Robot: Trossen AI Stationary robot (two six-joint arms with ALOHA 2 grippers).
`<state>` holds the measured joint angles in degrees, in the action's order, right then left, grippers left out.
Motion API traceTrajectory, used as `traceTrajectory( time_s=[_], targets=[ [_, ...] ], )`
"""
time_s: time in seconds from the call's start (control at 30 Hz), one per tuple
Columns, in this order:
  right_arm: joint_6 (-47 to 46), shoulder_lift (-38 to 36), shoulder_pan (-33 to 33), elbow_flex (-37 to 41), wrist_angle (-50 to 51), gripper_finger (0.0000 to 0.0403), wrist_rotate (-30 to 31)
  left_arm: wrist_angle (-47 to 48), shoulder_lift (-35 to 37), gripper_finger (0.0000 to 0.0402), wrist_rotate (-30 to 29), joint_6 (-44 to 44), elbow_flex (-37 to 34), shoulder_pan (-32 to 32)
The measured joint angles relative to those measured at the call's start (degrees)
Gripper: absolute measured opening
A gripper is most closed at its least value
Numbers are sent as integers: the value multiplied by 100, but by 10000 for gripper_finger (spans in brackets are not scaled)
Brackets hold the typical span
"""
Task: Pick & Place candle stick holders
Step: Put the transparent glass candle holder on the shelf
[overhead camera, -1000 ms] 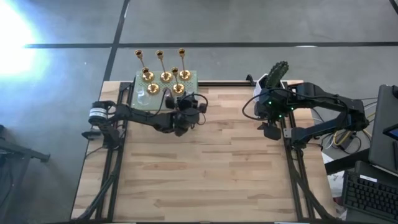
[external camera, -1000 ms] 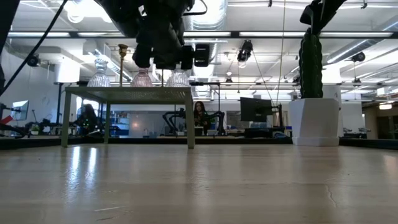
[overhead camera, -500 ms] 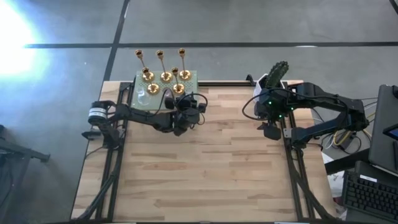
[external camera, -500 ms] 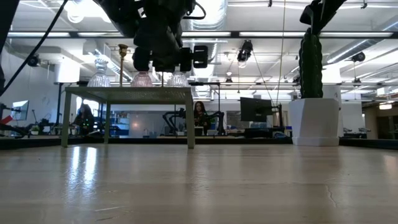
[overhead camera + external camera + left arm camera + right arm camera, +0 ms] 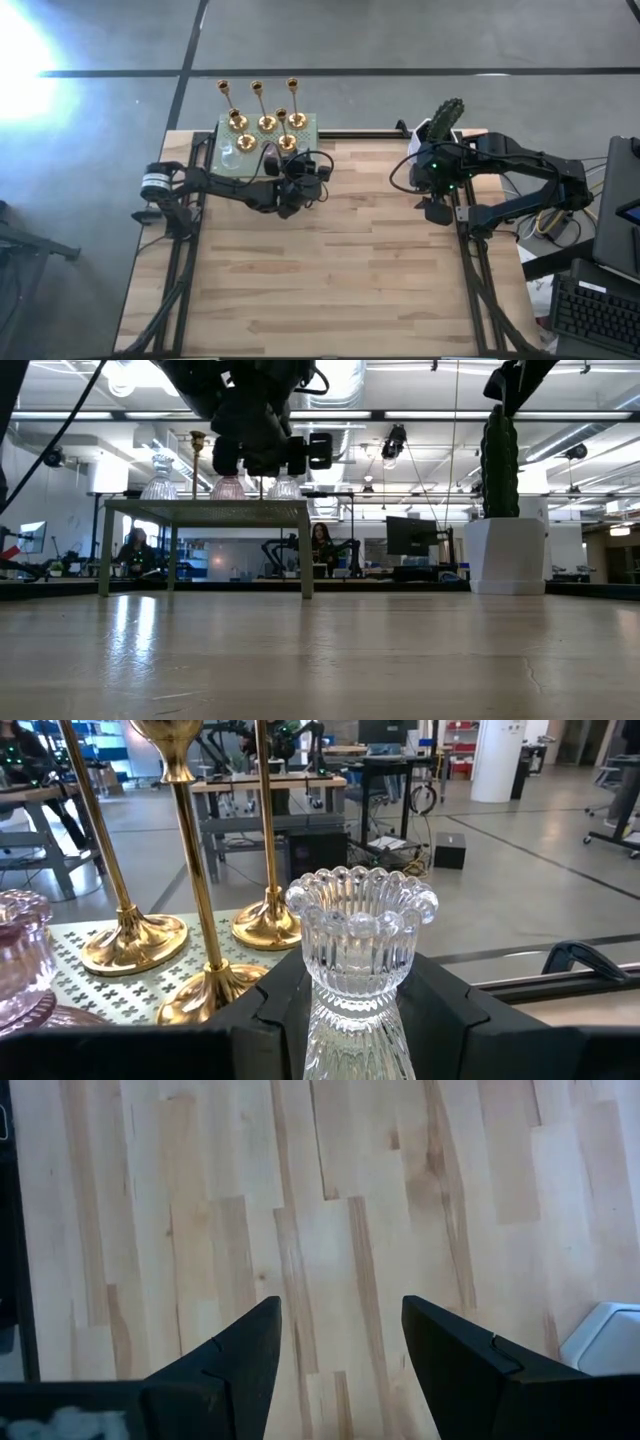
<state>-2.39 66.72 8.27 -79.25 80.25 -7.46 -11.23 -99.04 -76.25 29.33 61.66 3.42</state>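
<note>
Left gripper (image 5: 355,1020) sits at the near edge of the small perforated stand (image 5: 305,124) at the back left of the wooden table (image 5: 330,270), fingers closed around the stem of a clear glass candle holder (image 5: 358,945); the holder stands upright between the two dark fingers (image 5: 270,1020), its scalloped rim above them. In the low view the same gripper (image 5: 262,455) hangs above the stand's top (image 5: 205,508), with two glass holders (image 5: 160,480) visible on that top beside it. Just beyond the held piece, on the stand's cross-patterned surface, stand the gold candlesticks (image 5: 190,870): round bases, thin stems, upright, three bases in the wrist view, the nearest just beside the gripper. A pinkish glass holder (image 5: 22,965) sits at the edge of that view, also on the stand. From above, the gold candlesticks (image 5: 258,108) cluster on the stand just behind the left gripper (image 5: 295,185). Right gripper (image 5: 340,1350) hovers over bare table at the back right, fingers spread apart, nothing between them; the white pot (image 5: 428,130) with the cactus (image 5: 446,115) is right beside that arm.
</note>
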Motion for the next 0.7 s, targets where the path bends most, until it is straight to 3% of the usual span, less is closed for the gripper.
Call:
traceTrajectory(
  time_s=[0.2,0.43,0.7],
  targets=[
    [-7,0,0,0,2,205,0,77,2,124,-17,60,1,0],
    [-16,0,0,0,3,205,0,134,-4,174,0,23,-8,0],
    [-4,0,2,1,2,205,0,138,83,181,86,-81,-17,-26]
  ],
)
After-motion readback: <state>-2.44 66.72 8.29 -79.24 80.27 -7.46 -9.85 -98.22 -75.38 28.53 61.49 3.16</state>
